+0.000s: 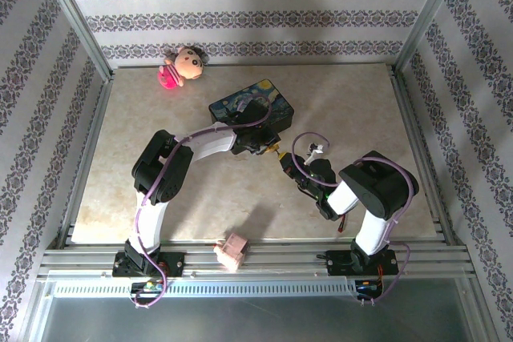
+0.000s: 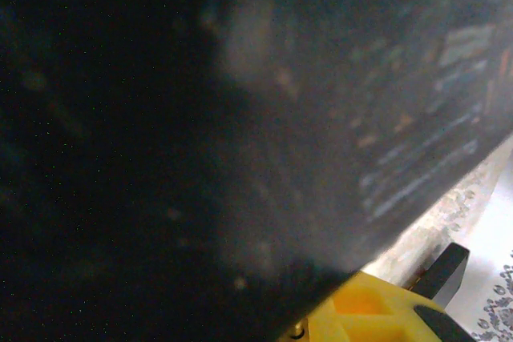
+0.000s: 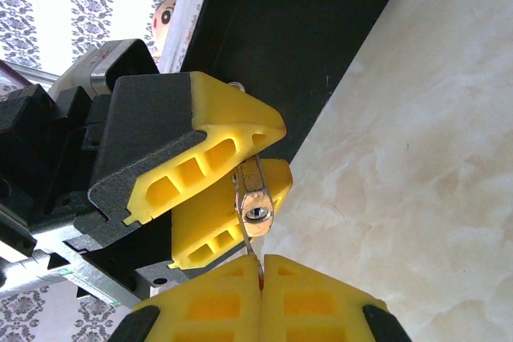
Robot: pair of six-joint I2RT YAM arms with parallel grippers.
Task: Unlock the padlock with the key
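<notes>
My left gripper (image 1: 271,150) reaches to the front edge of the dark-blue painted box (image 1: 252,106), its yellow fingers (image 3: 216,150) closed to a narrow gap. The padlock is held between them. Its brass body (image 3: 256,202) with a round keyhole sticks out of that gap. By the padlock the key, a thin metal strip, runs into my right gripper (image 3: 260,266), whose yellow fingers are pressed together on it. From above, the right gripper (image 1: 286,164) sits tip to tip with the left. In the left wrist view the box's dark side (image 2: 240,118) is close up and blurred.
A doll (image 1: 183,67) with a pink body lies at the back left by the wall. A small pink object (image 1: 232,252) sits on the front rail between the arm bases. Metal frame posts and patterned walls enclose the beige table (image 1: 144,118).
</notes>
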